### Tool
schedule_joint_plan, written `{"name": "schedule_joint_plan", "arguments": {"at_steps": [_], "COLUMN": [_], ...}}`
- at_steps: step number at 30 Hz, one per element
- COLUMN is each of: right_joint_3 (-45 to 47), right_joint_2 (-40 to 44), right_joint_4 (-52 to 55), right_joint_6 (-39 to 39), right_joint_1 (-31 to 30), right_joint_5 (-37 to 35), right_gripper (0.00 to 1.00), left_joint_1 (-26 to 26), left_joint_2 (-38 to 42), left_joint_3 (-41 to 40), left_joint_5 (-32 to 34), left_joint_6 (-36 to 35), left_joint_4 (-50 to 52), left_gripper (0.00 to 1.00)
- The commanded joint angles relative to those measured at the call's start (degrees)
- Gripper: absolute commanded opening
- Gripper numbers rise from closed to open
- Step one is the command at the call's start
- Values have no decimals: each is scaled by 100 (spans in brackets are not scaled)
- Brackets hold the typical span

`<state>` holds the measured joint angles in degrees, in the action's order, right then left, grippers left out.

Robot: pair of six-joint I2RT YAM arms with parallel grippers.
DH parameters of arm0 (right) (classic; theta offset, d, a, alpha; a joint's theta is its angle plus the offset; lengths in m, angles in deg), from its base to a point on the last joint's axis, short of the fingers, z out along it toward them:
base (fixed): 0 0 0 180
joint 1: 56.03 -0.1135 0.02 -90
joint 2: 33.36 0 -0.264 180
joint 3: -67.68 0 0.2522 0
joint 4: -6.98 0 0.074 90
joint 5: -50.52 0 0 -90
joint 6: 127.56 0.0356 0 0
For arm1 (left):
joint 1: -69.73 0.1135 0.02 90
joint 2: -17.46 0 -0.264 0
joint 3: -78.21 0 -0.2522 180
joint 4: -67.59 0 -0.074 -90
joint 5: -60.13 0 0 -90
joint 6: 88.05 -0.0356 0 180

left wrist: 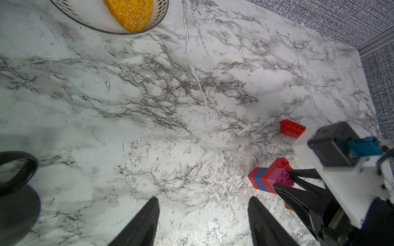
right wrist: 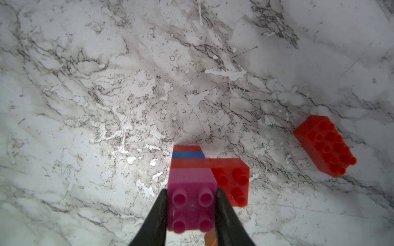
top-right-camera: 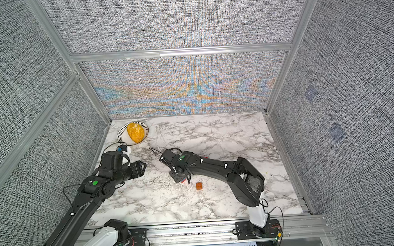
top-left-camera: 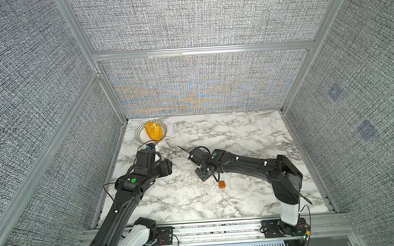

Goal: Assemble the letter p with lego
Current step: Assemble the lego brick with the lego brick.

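Observation:
The letter p is a partial stack of a red, a blue and a longer red brick with a pink brick on top, studs facing my right wrist. My right gripper is shut on the pink brick's two sides; the left wrist view shows the same grip on the stack. A loose long red lego lies apart on the marble. A translucent orange lego sits just beside the right gripper. My left gripper is open and empty, well left of the stack.
A patterned bowl holding a yellow lump stands at the table's back left corner, just behind the left wrist. Grey fabric walls with aluminium posts enclose the marble table on three sides.

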<state>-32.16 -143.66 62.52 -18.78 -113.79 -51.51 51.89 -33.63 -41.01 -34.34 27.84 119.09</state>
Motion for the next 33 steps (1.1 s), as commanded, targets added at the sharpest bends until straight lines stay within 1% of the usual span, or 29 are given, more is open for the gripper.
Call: {"name": "schedule_joint_plan", "arguments": {"at_steps": [1, 4, 9, 11, 15, 23, 33], "right_joint_3": [-50, -146, -326, -382, -444, -602, -774], "right_joint_2": [-165, -292, -423, -418, -375, -349, -358], "right_joint_4": [573, 636, 695, 722, 742, 665, 632], "right_joint_6": [923, 1248, 1481, 1524, 1537, 1498, 1410], "right_joint_1": [-17, -22, -50, -46, -44, -43, -75], "right_joint_5": [-253, -282, -358, -434, -543, -581, -589], "right_gripper": [17, 18, 23, 26, 37, 50, 51], "left_joint_1": [9, 2, 9, 10, 4, 9, 9], "left_joint_2": [20, 16, 19, 20, 20, 11, 19], "left_joint_3": [2, -8, -18, -15, -13, -18, -26], "left_joint_5": [-28, -53, -63, -65, -70, -72, -84], "left_joint_6": [-34, -40, -40, -40, -40, -40, -39], "left_joint_4": [-56, -73, -89, -95, -100, -100, -106], "left_gripper": [69, 69, 70, 70, 70, 70, 70]}}
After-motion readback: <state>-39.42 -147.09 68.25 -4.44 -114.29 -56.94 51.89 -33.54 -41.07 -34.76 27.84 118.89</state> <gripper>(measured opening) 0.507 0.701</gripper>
